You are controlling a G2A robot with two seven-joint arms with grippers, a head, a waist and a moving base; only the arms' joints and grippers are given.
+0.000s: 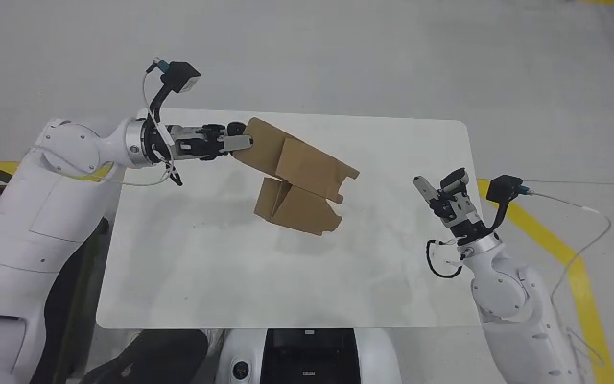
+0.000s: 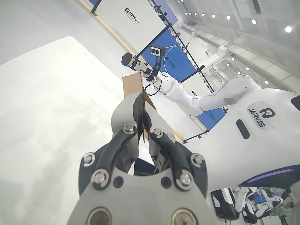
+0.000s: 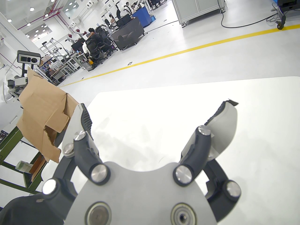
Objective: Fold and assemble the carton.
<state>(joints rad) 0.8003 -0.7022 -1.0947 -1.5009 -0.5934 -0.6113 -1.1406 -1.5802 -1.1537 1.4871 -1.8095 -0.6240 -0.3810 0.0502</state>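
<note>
A brown cardboard carton, partly unfolded with loose flaps, hangs above the white table near the middle, toward the far side. My left gripper is shut on the carton's upper left flap; in the left wrist view the cardboard edge runs between the pads of my left gripper. My right gripper stands open over the table's right edge, well away from the carton, with nothing between its fingers. In the right wrist view the carton hangs off to the side of my open right gripper.
The table's near half and right half are bare white surface. Yellow floor lines run past the right edge. A green frame with a bottle stands beyond the table in the right wrist view.
</note>
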